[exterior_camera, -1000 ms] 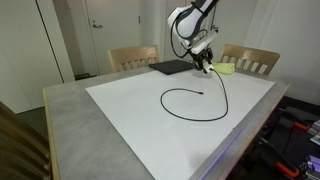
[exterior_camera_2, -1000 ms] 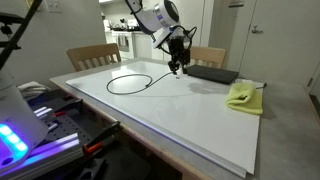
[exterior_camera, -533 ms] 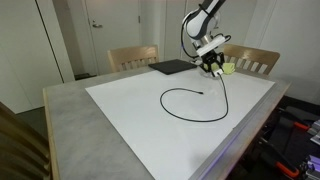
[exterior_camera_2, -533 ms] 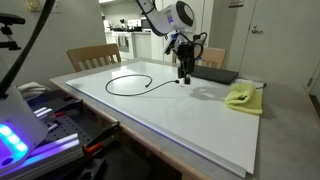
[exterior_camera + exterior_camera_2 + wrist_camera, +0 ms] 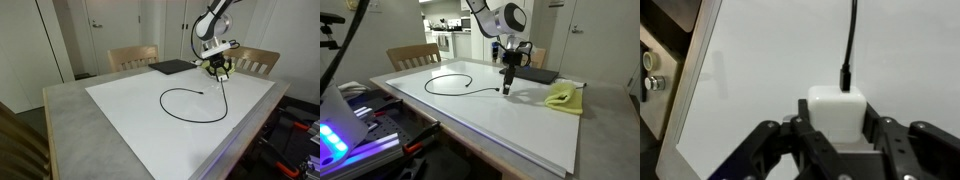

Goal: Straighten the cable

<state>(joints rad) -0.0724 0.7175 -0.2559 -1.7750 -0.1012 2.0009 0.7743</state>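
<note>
The cable [image 5: 190, 102] is a thin black cord that curls in a loop on the white table surface in both exterior views [image 5: 445, 82]. Its white plug [image 5: 835, 110] sits between the fingers of my gripper [image 5: 836, 128], which is shut on it. In the wrist view the cord [image 5: 850, 40] runs straight up from the plug. My gripper [image 5: 219, 70] holds the plug a little above the table at the far side, next to the yellow cloth [image 5: 563, 96]. It also shows in an exterior view [image 5: 506, 82].
A flat black pad [image 5: 170, 67] lies at the far edge of the white surface [image 5: 150, 115]. A yellow cloth [image 5: 228, 68] lies beside my gripper. Wooden chairs [image 5: 133, 57] stand behind the table. The table edge [image 5: 690, 90] shows at the left of the wrist view.
My gripper has moved with the plug along the far side of the table towards the yellow cloth, pulling that end of the cable with it. The loop has stayed in place.
</note>
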